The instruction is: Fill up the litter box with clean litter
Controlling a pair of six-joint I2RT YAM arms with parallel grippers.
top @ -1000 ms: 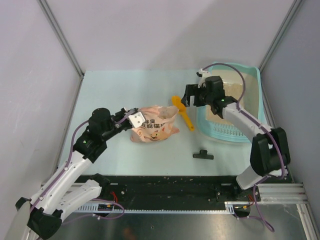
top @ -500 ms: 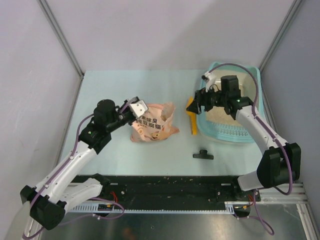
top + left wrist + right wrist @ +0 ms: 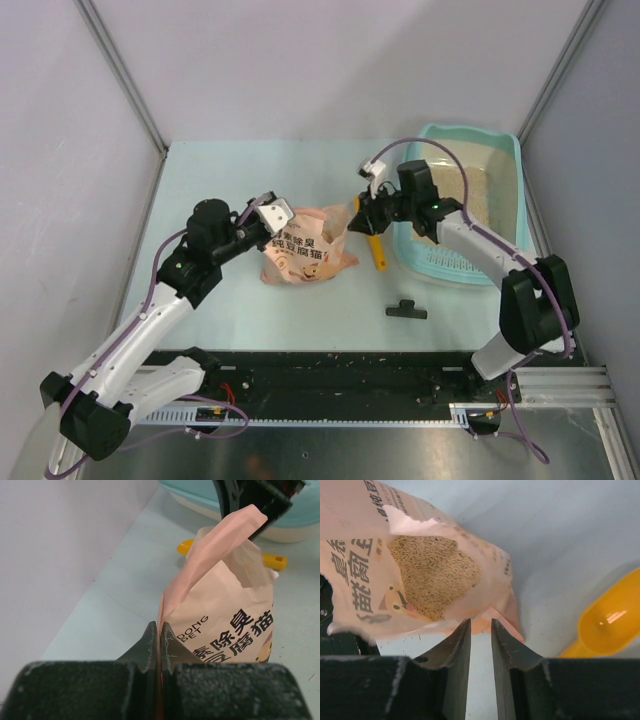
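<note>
The pink-orange printed bag (image 3: 305, 250) lies on the table between my arms, its torn mouth toward the right. Clean litter (image 3: 430, 575) shows as beige granules inside that mouth, and more clean litter (image 3: 470, 195) lies in the light-teal litter box (image 3: 505, 150) at the right. My left gripper (image 3: 272, 213) is shut on the bag's left edge; the film runs straight between its jaws (image 3: 157, 625). My right gripper (image 3: 358, 222) is at the bag's upper right lip. Its jaws (image 3: 480, 622) stand a narrow gap apart, with the lip off to the left of their tips.
An orange scoop (image 3: 377, 250) lies between the bag and the litter box, right under my right gripper, its bowl (image 3: 610, 620) beside the jaws. A small black clip (image 3: 406, 310) rests near the table's front edge. Side walls close in the table left and right.
My right gripper came off the litter box rim and moved left to the bag's mouth, its jaws narrowing a lot. The left gripper kept its hold on the bag.
</note>
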